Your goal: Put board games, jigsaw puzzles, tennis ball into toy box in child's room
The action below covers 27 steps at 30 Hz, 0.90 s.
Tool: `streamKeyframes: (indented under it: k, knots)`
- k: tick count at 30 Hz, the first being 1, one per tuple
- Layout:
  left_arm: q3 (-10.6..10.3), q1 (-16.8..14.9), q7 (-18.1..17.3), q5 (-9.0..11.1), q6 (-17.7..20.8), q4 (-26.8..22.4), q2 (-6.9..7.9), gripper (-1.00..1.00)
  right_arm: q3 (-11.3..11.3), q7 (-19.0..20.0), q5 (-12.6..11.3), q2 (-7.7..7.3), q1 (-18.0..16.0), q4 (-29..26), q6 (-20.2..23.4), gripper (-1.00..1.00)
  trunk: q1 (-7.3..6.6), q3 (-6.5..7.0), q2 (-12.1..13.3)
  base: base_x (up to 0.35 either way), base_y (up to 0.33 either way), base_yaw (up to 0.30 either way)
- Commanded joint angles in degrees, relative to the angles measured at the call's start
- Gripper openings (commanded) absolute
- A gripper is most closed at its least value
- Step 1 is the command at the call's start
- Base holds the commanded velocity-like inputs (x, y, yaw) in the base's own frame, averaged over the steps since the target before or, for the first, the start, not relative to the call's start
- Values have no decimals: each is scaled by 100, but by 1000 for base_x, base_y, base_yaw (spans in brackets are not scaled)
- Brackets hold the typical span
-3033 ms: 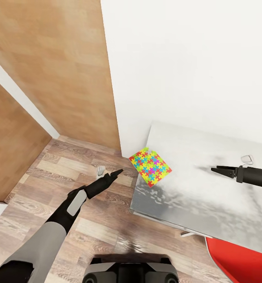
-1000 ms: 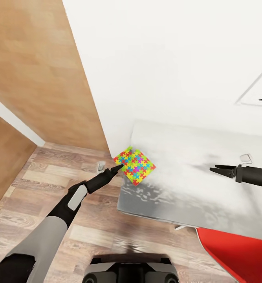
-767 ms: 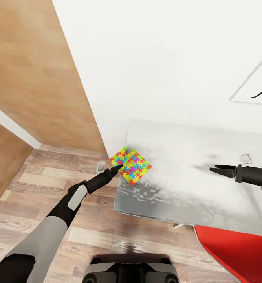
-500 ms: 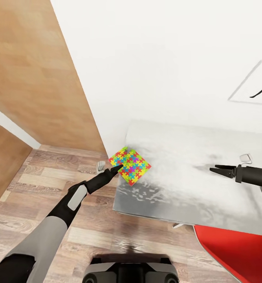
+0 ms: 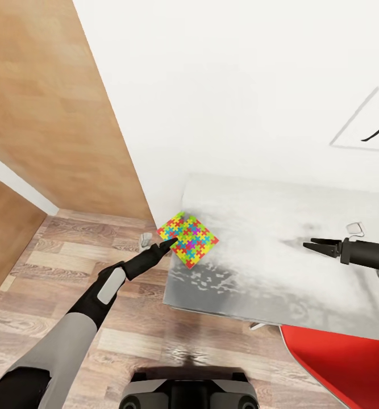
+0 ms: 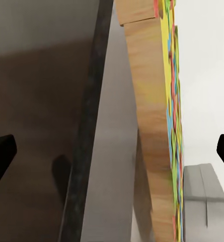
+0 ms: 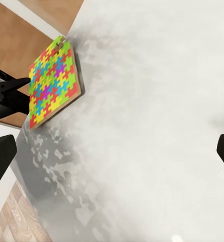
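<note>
Since three seconds ago the camera has swung left-to-right across the scene, so the table (image 5: pixel 280 272) corner and puzzle (image 5: pixel 188 240) sit further left in the head view; over the last half second nothing shifts. One puzzle is visible, lying flat at the middle of the table's left edge, overhanging the edge a little. Left gripper (image 5: pixel 167 245) points at the puzzle's near edge, tip at or touching it; cannot tell from the head view whether it is in contact. In the left wrist view the puzzle (image 6: pixel 162 131) is seen edge-on between the two widely spread fingers (image 6: pixel 1 156), not pinched. Right gripper (image 5: pixel 309 246) hovers over the table's middle, well apart from the puzzle, fingers spread with nothing between them. Right wrist view shows the puzzle (image 7: pixel 54 83) far ahead, with the left gripper's tip just beside it. One red chair (image 5: pixel 337 369) stands at the table's near side. One baseball picture (image 5: pixel 371 128) hangs on the wall.
</note>
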Motion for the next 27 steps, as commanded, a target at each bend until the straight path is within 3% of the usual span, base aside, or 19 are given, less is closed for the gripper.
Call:
streamKeyframes:
  k: [1, 4, 5, 27]
  knots:
    - [-1, -3, 2, 52, 50, 0, 2, 100, 11, -4, -34, -6, -6, 2, 29, 100, 3, -7, -9, 0, 0, -2]
    - [3, -3, 5, 47, 47, 0, 4, 100, 12, -4, -34, -4, -6, 2, 30, 100, 3, -7, -9, 0, 0, -1]
    - [5, -3, 6, 44, 46, 0, 4, -100, 11, -4, -34, -3, -6, 2, 30, 100, 3, -7, -9, 0, 0, 0]
    - [28, 13, 27, 34, 42, -1, 14, -100, 17, -4, -26, 76, 42, -102, 30, 100, 3, -7, -9, 0, 0, 0]
